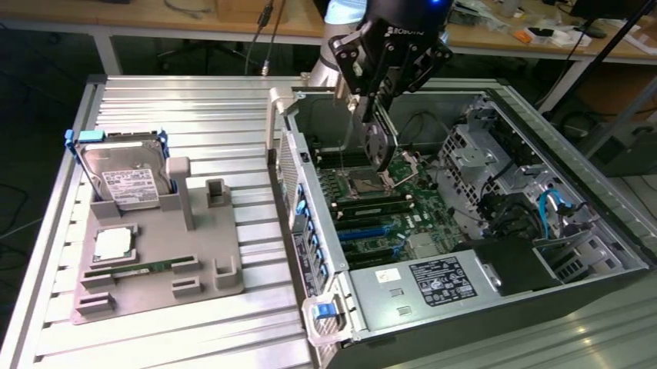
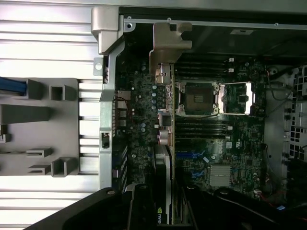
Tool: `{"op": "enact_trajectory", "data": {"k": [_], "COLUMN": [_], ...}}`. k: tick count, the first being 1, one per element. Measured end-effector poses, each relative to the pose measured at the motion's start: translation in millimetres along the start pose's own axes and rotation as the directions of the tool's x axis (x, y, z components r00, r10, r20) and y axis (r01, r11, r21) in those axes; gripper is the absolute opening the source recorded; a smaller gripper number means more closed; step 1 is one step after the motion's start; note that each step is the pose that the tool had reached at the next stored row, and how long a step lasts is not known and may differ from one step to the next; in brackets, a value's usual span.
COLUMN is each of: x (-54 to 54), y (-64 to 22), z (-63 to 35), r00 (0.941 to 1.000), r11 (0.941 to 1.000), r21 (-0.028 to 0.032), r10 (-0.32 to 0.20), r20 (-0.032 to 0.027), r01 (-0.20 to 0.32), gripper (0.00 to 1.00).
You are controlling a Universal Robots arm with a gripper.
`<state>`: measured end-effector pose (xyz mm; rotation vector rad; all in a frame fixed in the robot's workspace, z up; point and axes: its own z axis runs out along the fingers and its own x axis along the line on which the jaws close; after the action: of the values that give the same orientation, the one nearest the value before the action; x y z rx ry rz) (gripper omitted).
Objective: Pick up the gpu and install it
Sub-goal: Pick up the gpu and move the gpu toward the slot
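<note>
**Exterior and wrist views, workstation during card installation.** A slatted metal table (image 1: 175, 100) carried an open computer case (image 1: 295, 165) lying on its side, with the green motherboard (image 1: 421, 200) exposed inside. A labelled power supply (image 1: 431, 280) sat at the end of the case nearest the exterior camera.

To the exterior view's left of the case lay a grey fixture tray (image 1: 205, 238). It held a silver hard drive (image 1: 123, 173) standing in a blue frame, a processor (image 1: 113, 244) lying flat, and a slim green memory stick (image 1: 138, 269) in a slot.

The gripper (image 1: 371, 108) hung over the open case, its fingers pinched on the gpu (image 1: 379, 146). The dark card was carried on edge, inside the case opening and above the motherboard, well apart from the fixture tray.

In the wrist view the gpu (image 2: 164, 158) ran just beside the open CPU socket (image 2: 197, 98), and its silver-beige bracket (image 2: 168, 45) was the end farthest from the fingers. The card's lower edge was still above the board, not touching it.
</note>
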<state>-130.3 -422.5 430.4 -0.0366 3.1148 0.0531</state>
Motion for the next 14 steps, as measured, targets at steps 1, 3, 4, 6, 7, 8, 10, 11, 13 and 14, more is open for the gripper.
{"op": "enact_trajectory", "data": {"k": [1,3,4,6,7,8,10,11,13,14], "x": [-0.9,-2.1,-2.7,-3.7,-4.2,-4.8,-6.5,-7.4,-9.8,-11.1], "y": [0.0,-0.1,-0.1,-0.1,-0.1,-0.1,-0.1,-0.1,-0.2,-0.2], "z": [0.0,0.0,0.1,0.1,0.1,0.1,0.2,0.2,0.3,0.3], "r00": [1.0,1.0,1.0,1.0,1.0,1.0,1.0,1.0,1.0,1.0], "r11": [1.0,1.0,1.0,1.0,1.0,1.0,1.0,1.0,1.0,1.0], "r21": [0.0,0.0001,-0.0001,0.0,0.0,0.0,0.0,0.0,0.0,0.0], "r10": [0.0,0.0,0.0,0.0,0.0,0.0,0.0,0.0,0.0,0.0], "r20": [0.0,0.0,0.0,0.0,0.0,0.0,0.0,0.0,0.0,0.0], "r01": [0.0,0.0,0.0,0.0,0.0,0.0,0.0,0.0,0.0,0.0], "gripper": [0.27,0.27,0.27,0.27,0.27,0.27,0.27,0.27,0.27,0.27]}}
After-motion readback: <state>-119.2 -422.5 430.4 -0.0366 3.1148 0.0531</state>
